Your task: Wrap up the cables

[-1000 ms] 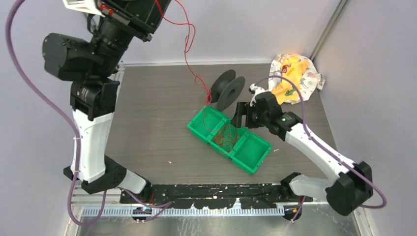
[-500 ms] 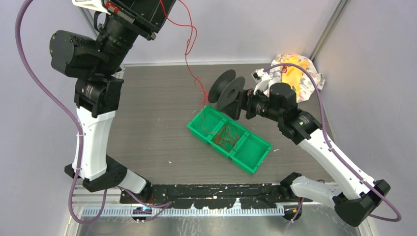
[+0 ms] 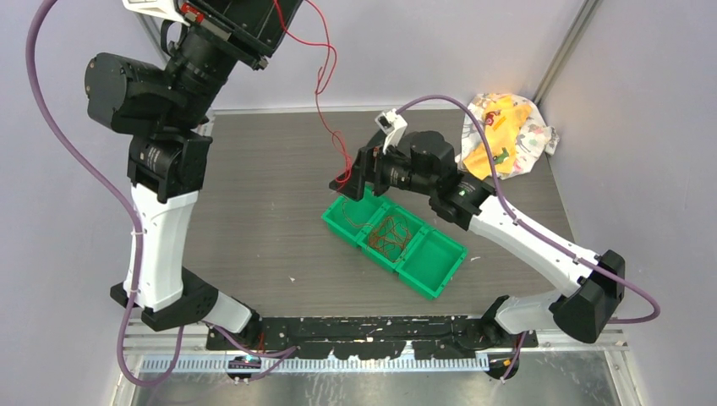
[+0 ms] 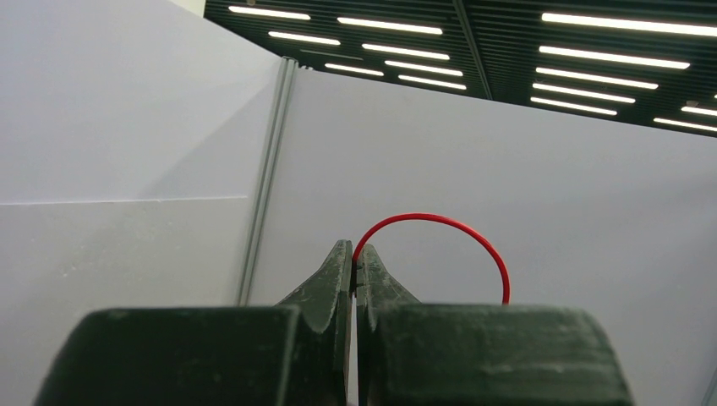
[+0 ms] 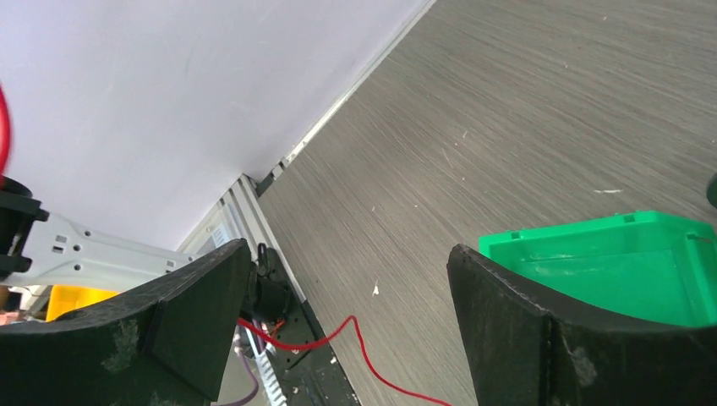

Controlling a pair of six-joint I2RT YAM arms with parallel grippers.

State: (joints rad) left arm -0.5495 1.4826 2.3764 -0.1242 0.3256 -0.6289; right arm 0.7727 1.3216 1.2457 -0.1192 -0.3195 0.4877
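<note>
Top external view: the red cable [image 3: 320,89] hangs as a thin, crinkled line from the left arm, held high at the far left, down toward the desk [image 3: 254,178]. Its lower end bunches into small kinks just far of the green tray [image 3: 331,222], at the right gripper's fingers.
Left wrist view: the left gripper [image 4: 355,264] is pinched shut on the red cable, which springs out of the tips in a small arc and drops away to the right.
Right wrist view: the right gripper [image 5: 348,254] is spread wide with the red cable between the fingers. Below it lie bare desk and a corner of the green tray, and a stretch of red cable crosses the bottom of the view.
Tray contents: a wire tangle [image 3: 389,233], darker and brownish-red, sits in the middle compartment, and a few thin strands show in the far-left one.
Bystander: a crumpled cloth [image 3: 507,127] lies in the far right corner, well apart.
Handling: the cable looks almost weightless and limp, though springy enough to hold its curls. It will likely slide through a loose pinch and snag on the tray walls.
Where to grip: probably low on the hanging run, just above the kinked end, so the span between the two grippers can be drawn taut.
Risk: a hard tug could kink or snap so fine a wire.
</note>
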